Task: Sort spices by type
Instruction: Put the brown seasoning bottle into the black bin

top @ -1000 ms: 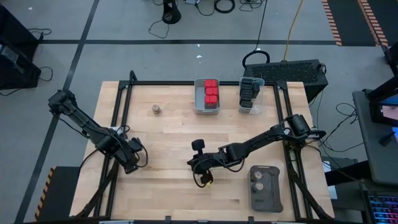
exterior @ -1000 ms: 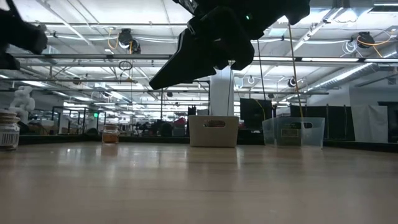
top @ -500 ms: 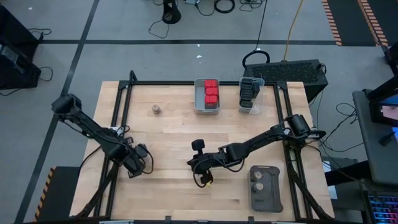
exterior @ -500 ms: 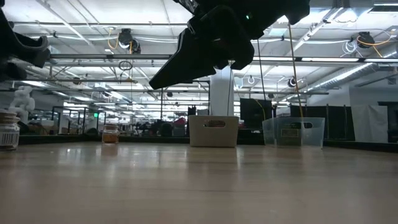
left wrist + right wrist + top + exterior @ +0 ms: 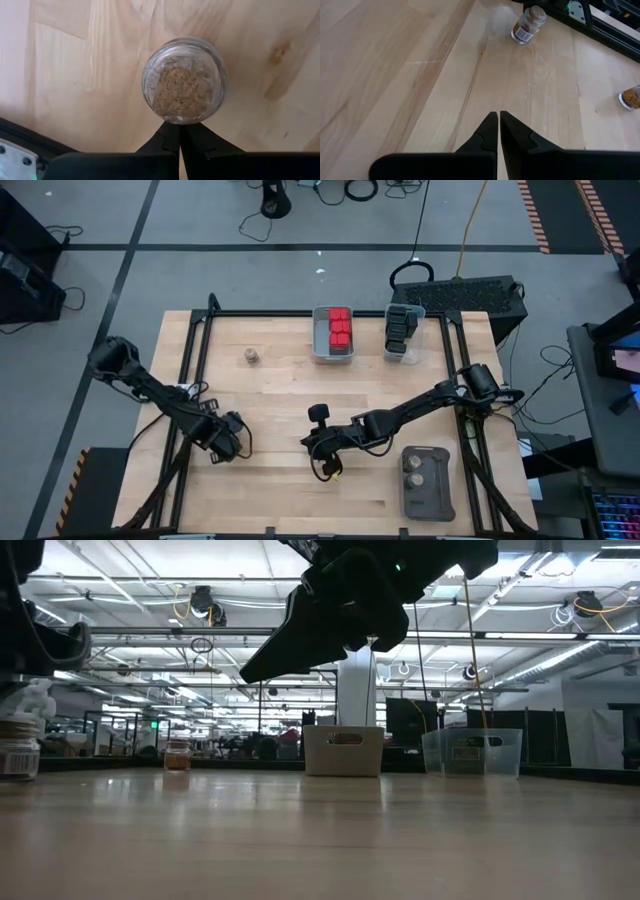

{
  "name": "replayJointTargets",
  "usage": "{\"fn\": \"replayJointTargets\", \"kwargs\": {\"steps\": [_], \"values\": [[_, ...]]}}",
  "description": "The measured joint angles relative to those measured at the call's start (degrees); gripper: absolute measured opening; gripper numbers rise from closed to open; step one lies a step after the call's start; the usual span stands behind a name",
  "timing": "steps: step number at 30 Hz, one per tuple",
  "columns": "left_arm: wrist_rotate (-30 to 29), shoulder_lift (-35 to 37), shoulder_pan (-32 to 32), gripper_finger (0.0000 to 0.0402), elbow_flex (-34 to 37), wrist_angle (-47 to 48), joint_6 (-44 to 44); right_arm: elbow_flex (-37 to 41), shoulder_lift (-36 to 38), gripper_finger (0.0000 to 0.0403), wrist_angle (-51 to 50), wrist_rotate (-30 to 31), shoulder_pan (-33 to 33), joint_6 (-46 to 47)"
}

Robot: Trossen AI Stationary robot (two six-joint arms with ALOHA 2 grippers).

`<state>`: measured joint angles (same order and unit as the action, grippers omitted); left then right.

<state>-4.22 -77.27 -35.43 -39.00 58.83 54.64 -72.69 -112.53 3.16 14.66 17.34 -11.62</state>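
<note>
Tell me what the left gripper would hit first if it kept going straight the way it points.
Most likely the round glass spice jar standing on the wooden table. The left gripper, shut, aims right at it from above, though how far above is unclear.

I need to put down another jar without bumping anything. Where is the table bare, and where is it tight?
Bare wood lies between the lone round jar and the grey bin of red-capped spices, and along the front edge left of the dark grey tray. It is tight around both shut grippers, left and right.

Wooden table (image 5: 280, 395), bins (image 5: 333, 332), tray (image 5: 424, 482), jars (image 5: 251, 356)
</note>
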Motion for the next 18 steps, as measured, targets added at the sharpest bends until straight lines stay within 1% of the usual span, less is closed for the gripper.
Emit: {"fn": "replayJointTargets", "kwargs": {"steps": [4, 11, 18], "values": [[-0.4, 0.0, 1.0, 0.0008, 0.0, -0.7, -1.7, 0.0, 0.0, 0.0000, 0.0, 0.0, 0.0, 0.0], [-2.2, 0.0, 3.5, 0.0008, 0.0, -5.0, -6.2, 0.0, 0.0, 0.0000, 0.0, 0.0, 0.0, 0.0], [-4.3, 0.0, 6.4, 0.0008, 0.0, -6.0, -9.9, 0.0, 0.0, 0.0000, 0.0, 0.0, 0.0, 0.0]]}}
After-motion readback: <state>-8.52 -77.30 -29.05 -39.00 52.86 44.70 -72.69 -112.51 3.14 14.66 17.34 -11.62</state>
